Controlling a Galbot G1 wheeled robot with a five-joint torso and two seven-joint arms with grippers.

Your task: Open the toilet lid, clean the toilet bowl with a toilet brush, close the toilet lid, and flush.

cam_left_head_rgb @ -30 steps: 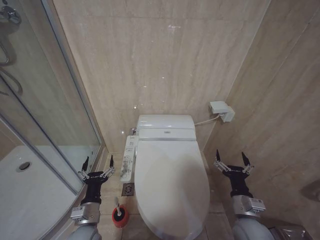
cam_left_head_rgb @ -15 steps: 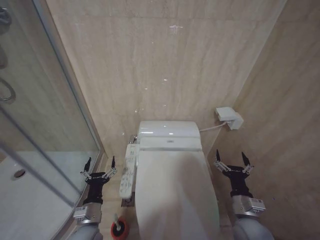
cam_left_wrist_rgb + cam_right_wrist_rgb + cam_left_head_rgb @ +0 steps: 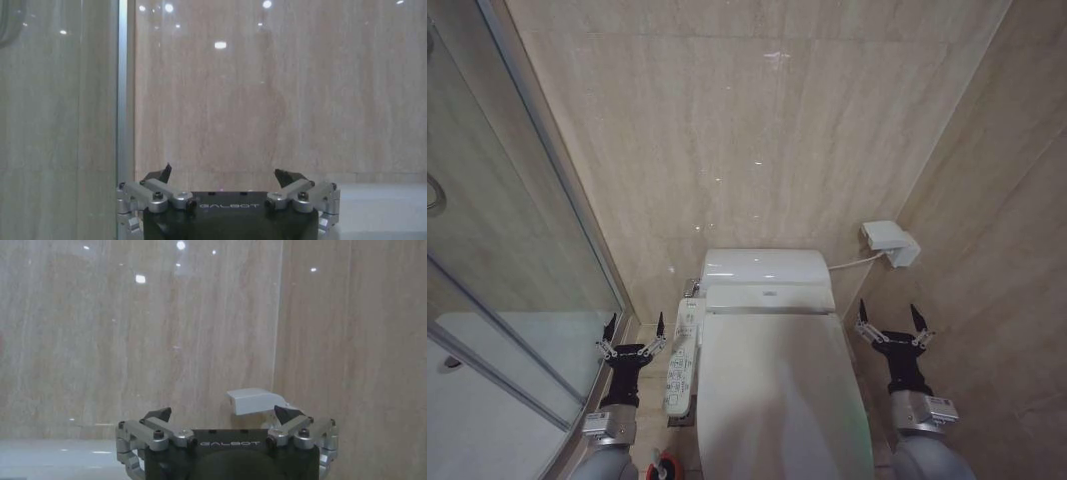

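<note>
Now, at about nine o'clock in the head view, the glass shower wall (image 3: 517, 250) stands with its metal frame, and just beside it, near seven o'clock, the left gripper (image 3: 634, 325) points upward with its two fingers spread wide and nothing between them. In the left wrist view the same left gripper (image 3: 229, 176) faces the beige tiled wall, fingers apart and empty. Below this arm, at the bottom edge near six to seven o'clock, a small part of the toilet brush (image 3: 663, 466) shows in its red holder on the floor. Next to the gripper, the side button panel (image 3: 684, 358) lies along the left side of the toilet. At six o'clock the toilet lid (image 3: 777, 395) is down, closed and smooth, so the bowl under it is hidden. At about three o'clock a white wall box (image 3: 889, 242) sits on the tiles with a cable going to the toilet. Near five o'clock the right gripper (image 3: 894, 318) is also upright, fingers wide apart, holding nothing, beside the lid but apart from it. In the right wrist view the right gripper (image 3: 225, 415) faces the wall box (image 3: 257, 400).
</note>
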